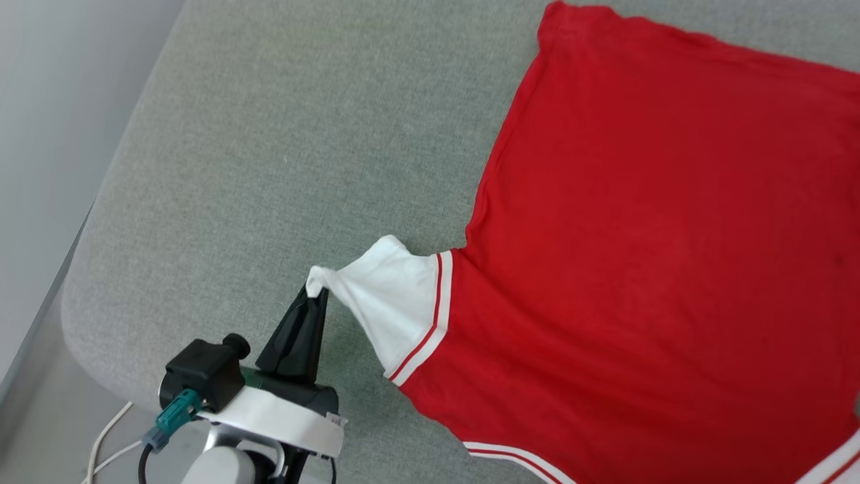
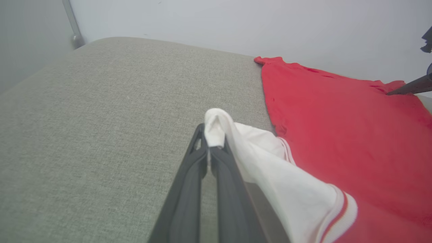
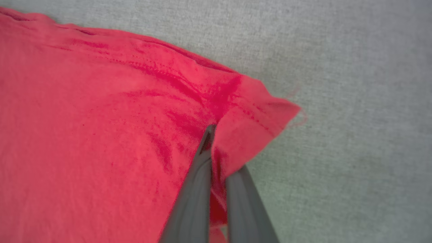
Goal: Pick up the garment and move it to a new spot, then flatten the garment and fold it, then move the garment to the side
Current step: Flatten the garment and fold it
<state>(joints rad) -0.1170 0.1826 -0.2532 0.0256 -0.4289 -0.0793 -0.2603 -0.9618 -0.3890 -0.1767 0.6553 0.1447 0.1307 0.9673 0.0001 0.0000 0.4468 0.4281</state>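
Pinching the tip of the white sleeve (image 1: 390, 296), my left gripper (image 1: 317, 290) sits at 7 o'clock in the head view. The garment (image 1: 638, 235) lies on the gray pad (image 1: 269, 134), toward 3 o'clock. My right gripper (image 3: 214, 138) is clamped on its red corner.

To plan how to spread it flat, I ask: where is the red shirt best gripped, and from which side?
Grip the red shirt at its outer points: the white sleeve tip, coming from the grey fabric surface on the robot's left, and the far red corner. Both stick out past the flat body, so their thin cloth edges are easy to pinch.
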